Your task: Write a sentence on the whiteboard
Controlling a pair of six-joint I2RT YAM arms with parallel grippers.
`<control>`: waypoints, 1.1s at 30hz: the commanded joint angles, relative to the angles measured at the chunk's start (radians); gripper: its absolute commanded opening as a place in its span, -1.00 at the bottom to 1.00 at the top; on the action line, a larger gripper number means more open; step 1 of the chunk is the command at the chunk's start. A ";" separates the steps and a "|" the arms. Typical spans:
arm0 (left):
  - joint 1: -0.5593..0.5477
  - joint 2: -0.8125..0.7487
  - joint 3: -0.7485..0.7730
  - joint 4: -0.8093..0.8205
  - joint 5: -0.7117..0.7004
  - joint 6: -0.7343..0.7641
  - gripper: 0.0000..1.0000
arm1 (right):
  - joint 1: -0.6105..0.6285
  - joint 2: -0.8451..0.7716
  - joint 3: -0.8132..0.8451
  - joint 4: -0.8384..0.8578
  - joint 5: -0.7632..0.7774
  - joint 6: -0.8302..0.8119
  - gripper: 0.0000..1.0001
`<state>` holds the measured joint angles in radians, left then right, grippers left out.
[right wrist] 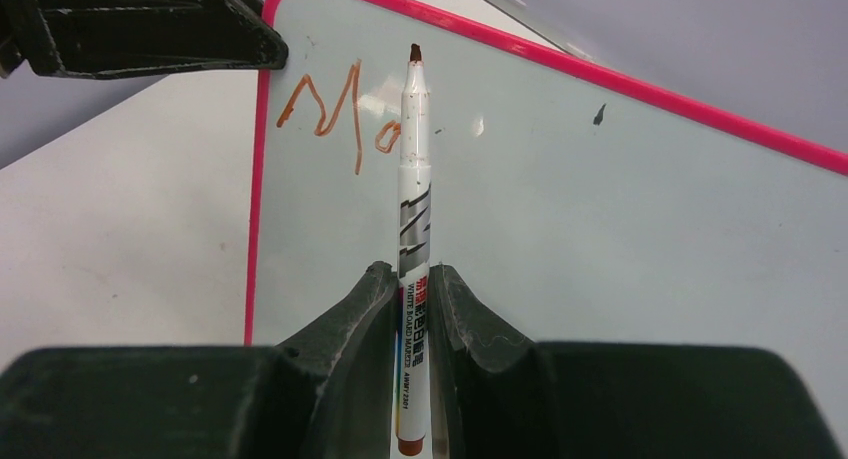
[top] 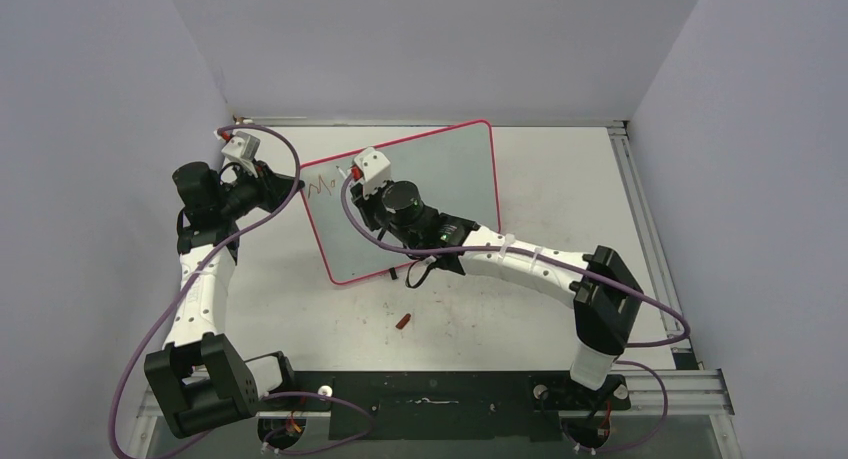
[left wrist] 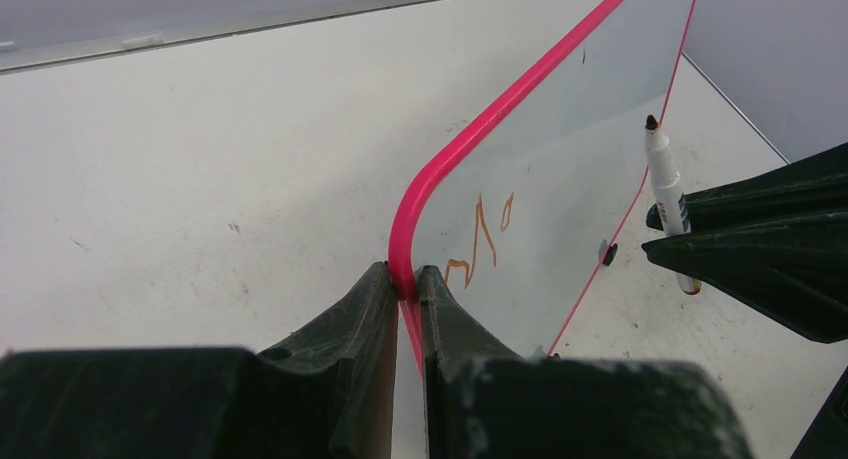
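Pink-rimmed whiteboard (top: pixel 460 169): stands propped at a tilt on the bench (top: pixel 560 179), towards the far left, with its long axis running from the left arm out to the far right.

Left tool (left wrist: pixel 405 279): pressed together on the board's pink rim at the rounded left corner, steadying it.

Right tool (right wrist: pixel 413 279): pinching the marker (right wrist: pixel 413 179) low on its barrel. The marker's long axis runs across the fingers, with the brown tip leading away from the wrist and towards the board face.

Sentence (right wrist: pixel 335 114): only "Mo" is entered so far, in thin red-brown strokes close beside the left rim and just by the left tool.

Key relation: the marker crosses just right of the "o". In the left wrist view the tip appears to stand off the surface, though contact cannot be ruled out. The blank board lies to the right of the letters, on the right arm's side.

Judgement: the next letter calls for the tip to land just right of the "o" and travel along the board's long axis.

Small red piece (top: pixel 403 322): lies loose on the bench near the board's near edge. It may be the cap.
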<state>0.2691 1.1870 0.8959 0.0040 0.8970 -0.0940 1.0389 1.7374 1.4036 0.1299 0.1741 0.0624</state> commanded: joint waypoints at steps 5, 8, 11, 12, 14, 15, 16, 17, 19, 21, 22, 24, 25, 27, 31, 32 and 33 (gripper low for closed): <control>-0.004 -0.018 -0.011 -0.031 -0.007 0.004 -1.00 | -0.009 0.032 0.029 -0.016 -0.024 0.008 -0.89; -0.003 -0.017 -0.011 -0.031 -0.007 0.004 -1.00 | -0.010 0.055 0.054 -0.039 -0.024 0.015 -0.89; -0.004 -0.017 -0.009 -0.031 -0.007 0.005 -1.00 | -0.010 0.071 0.070 -0.050 -0.024 0.021 -0.89; -0.004 -0.018 -0.009 -0.031 -0.007 0.005 -1.00 | -0.010 0.076 0.075 -0.053 -0.024 0.024 -0.89; -0.004 -0.017 -0.009 -0.031 -0.007 0.005 -1.00 | -0.012 0.083 0.082 -0.060 -0.023 0.026 -0.89; -0.003 -0.018 -0.009 -0.032 -0.006 0.005 -1.00 | -0.011 0.087 0.085 -0.062 -0.021 0.029 -0.89; -0.004 -0.017 -0.009 -0.032 -0.004 0.005 -1.00 | -0.013 0.090 0.089 -0.065 -0.020 0.030 -0.89; -0.003 -0.018 -0.009 -0.032 -0.005 0.005 -1.00 | -0.013 0.093 0.095 -0.067 -0.021 0.031 -0.89; -0.003 -0.019 -0.009 -0.031 -0.005 0.005 -1.00 | -0.013 0.100 0.106 -0.072 -0.017 0.033 -0.89; -0.003 -0.020 -0.010 -0.032 -0.004 0.005 -1.00 | -0.013 0.104 0.112 -0.074 -0.015 0.035 -0.89; -0.003 -0.020 -0.010 -0.032 -0.004 0.005 -1.00 | -0.013 0.105 0.114 -0.076 -0.013 0.036 -0.89; -0.004 -0.020 -0.009 -0.031 -0.004 0.005 -1.00 | -0.014 0.107 0.120 -0.078 -0.012 0.037 -0.89; -0.004 -0.020 -0.009 -0.031 -0.004 0.005 -1.00 | -0.015 0.110 0.125 -0.081 -0.012 0.040 -0.89; -0.003 -0.019 -0.009 -0.032 -0.004 0.005 -1.00 | -0.015 0.119 0.135 -0.093 -0.010 0.042 -0.89; -0.004 -0.021 -0.009 -0.032 -0.003 0.005 -1.00 | -0.016 0.125 0.141 -0.103 -0.006 0.048 -0.89; -0.004 -0.021 -0.009 -0.032 -0.003 0.005 -1.00 | -0.017 0.126 0.141 -0.106 -0.005 0.050 -0.89; -0.004 -0.021 -0.009 -0.032 -0.003 0.005 -1.00 | -0.017 0.127 0.141 -0.108 -0.004 0.053 -0.89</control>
<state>0.2691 1.1851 0.8944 0.0036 0.8944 -0.0940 1.0279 1.8500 1.4944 0.0189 0.1528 0.0959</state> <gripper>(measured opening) 0.098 0.149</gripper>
